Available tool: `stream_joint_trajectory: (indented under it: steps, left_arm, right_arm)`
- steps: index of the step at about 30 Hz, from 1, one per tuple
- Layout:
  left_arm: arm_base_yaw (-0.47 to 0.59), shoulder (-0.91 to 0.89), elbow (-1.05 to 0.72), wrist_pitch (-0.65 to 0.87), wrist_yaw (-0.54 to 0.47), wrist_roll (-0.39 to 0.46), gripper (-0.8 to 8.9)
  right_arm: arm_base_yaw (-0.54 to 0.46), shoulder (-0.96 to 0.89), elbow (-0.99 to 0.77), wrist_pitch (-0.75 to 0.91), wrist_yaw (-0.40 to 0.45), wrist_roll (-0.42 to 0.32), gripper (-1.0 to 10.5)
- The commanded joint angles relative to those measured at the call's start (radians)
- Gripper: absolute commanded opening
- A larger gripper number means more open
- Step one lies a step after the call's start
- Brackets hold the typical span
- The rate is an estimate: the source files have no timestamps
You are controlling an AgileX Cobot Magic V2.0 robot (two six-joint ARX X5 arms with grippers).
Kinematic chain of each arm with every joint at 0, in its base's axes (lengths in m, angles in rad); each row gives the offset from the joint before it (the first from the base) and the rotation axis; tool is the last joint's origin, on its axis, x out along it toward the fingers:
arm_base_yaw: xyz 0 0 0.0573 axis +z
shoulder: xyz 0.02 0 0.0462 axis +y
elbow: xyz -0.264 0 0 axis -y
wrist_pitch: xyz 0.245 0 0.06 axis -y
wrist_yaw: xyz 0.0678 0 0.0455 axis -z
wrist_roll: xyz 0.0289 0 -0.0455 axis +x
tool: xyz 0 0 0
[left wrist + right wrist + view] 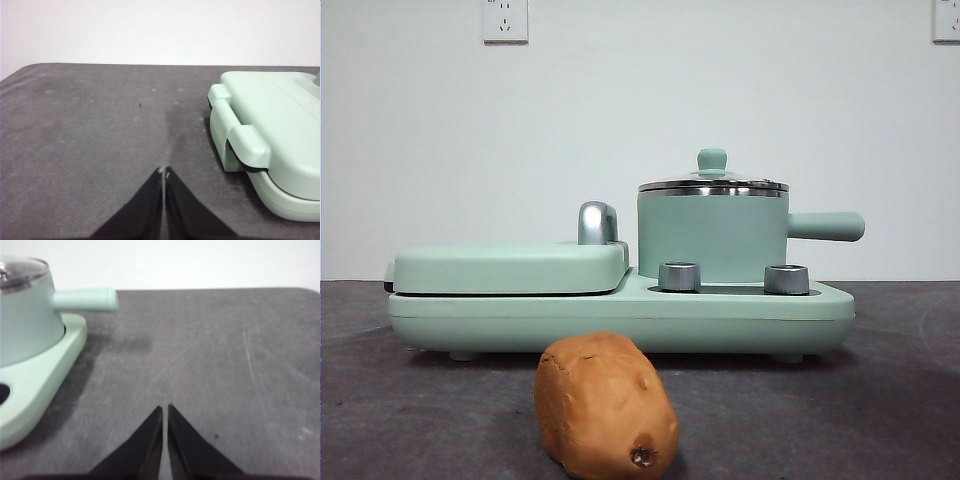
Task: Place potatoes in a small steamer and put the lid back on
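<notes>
The left gripper [164,172] has its two black jaws pressed together, tips nearly touching, holding nothing. Ahead of them is bare grey table [90,130]; off to one side, well apart from the tips, lies the closed flat griddle [272,135] with its cover down. The right gripper [165,409] is the same: jaws together and empty, over bare table. To its side, apart from the tips, is the corner of the green appliance base [35,390], and on it the small steamer [25,320], whose stubby side handle [85,299] points out toward this gripper's side.

Neither wrist view shows the potato [605,405]. In the front view it lies on the table in front of the base, on the camera's side, apart from it. Its long axis runs slantwise, and the end with the dark pit is turned toward the camera.

The lid [712,184] sits on the steamer, knob [712,159] up, so the pot is still covered. By my reading the right gripper is the nearer to steamer and lid. Which arm is nearer the potato cannot be told from these views.
</notes>
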Motion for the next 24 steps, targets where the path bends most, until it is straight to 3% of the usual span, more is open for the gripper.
stream_joint_trajectory:
  steps: [1,7,14,19,24]
  left_arm:
    - [0.002,-0.001,-0.019,0.023,0.013,-0.082,0.05]
    - [0.002,-0.001,-0.019,0.032,0.010,-0.164,0.05]
    - [-0.003,0.006,0.001,0.041,0.029,-0.261,0.05]
    - [-0.009,0.061,0.077,0.035,0.071,-0.344,0.06]
    - [-0.020,0.200,0.224,-0.051,0.130,-0.365,0.06]
  right_arm:
    - [-0.002,-0.002,-0.005,0.031,-0.003,0.012,0.1]
    - [-0.002,-0.002,-0.005,0.044,-0.004,0.095,0.1]
    - [-0.001,-0.001,0.024,0.027,-0.090,0.204,0.1]
    - [0.000,0.010,0.132,-0.062,-0.100,0.267,0.1]
    - [0.000,0.085,0.310,-0.196,-0.125,0.296,0.1]
